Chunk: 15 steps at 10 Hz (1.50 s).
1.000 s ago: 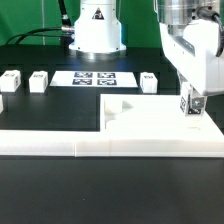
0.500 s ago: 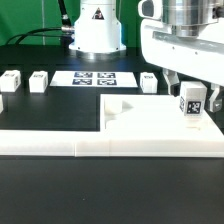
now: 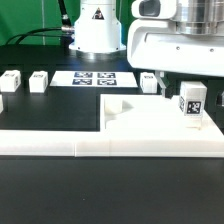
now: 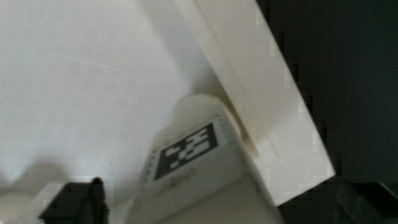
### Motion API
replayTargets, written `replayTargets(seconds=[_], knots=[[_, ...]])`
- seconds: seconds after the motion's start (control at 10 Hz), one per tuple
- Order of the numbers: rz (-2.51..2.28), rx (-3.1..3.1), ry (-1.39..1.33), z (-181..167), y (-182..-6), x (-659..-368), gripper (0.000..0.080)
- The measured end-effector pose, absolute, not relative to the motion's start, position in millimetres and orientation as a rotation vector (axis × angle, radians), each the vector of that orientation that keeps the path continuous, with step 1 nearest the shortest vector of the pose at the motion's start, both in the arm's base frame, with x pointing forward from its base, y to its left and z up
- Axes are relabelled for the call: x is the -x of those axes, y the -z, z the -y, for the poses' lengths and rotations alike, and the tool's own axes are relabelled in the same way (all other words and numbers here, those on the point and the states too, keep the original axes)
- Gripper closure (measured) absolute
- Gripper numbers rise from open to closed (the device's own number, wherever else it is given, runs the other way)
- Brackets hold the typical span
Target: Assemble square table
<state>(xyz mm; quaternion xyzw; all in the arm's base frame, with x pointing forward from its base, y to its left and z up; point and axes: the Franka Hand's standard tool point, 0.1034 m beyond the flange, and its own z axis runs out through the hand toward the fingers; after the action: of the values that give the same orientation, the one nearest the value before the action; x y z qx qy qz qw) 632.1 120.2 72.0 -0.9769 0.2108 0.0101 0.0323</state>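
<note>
from where i stood the gripper (image 3: 189,88) hung just over the slab (image 3: 145,125), its jaws spread wide and holding nothing. a dark fingertip (image 3: 164,86) showed on either side of the leg post (image 3: 192,108), with a gap between pad and post. the post stood upright on the slab, near the edge that lay against the border rail (image 3: 60,145) and toward the corner on the exterior view's right. the wrist view had the same post (image 4: 192,152) close by the slab's edge. whether it was seated in a hole or only resting there i could not tell. a spare leg post (image 3: 38,80) and others like it sat on the table beyond the slab, in a row with the marker board (image 3: 95,77). the parts looked to me like hard plastic: light, stiff and smooth enough to slide in a loose pinch. i judged the post would tip at a nudge, so it wanted a square grip across two opposite flat faces at about mid-height. the slab seemed too broad for the jaws, so it could be taken only by its thin edge or pushed flat against the rail.
</note>
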Motion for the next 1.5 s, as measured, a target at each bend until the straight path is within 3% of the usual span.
replayTargets(seconds=[0.3,0.6,0.8,1.2,1.5], knots=[[-0.063,3.073,0.024,-109.6,-67.8,-633.3,0.0151],[-0.143,3.068,0.028,-104.9,-68.0,-635.0,0.018],[-0.382,3.04,0.018,-106.2,-68.1,-634.8,0.0509],[-0.853,2.922,-0.01,-106.6,-67.8,-635.1,0.0508],[-1.531,2.623,-0.057,-111.9,-65.6,-631.7,0.0508]])
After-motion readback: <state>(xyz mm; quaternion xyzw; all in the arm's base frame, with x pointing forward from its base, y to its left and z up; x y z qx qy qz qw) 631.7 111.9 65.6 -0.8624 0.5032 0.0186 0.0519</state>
